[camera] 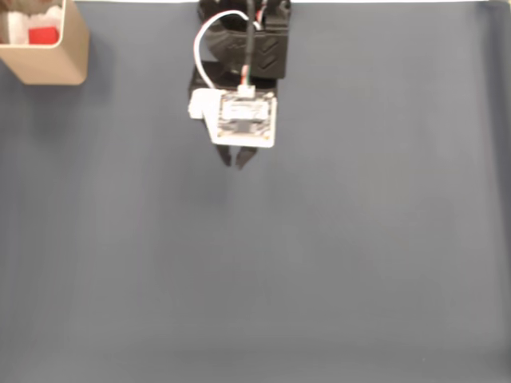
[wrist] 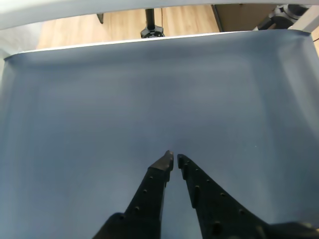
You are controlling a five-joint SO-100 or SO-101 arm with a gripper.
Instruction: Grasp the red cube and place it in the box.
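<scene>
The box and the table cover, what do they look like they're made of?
The box: probably cardboard or thin plastic, tan and matte outside with a white inside; its thin walls and rounded corner leave it open. It holds the red cube.

The table cover: likely a soft fabric or vinyl sheet, dull blue-grey with no glare, and the wrist view shows its far edge lifting slightly.

grey mat [camera: 319,263] covers table | wooden floor [wrist: 124,22] beyond mat's far edge | black stand [wrist: 151,27] on floor
</scene>
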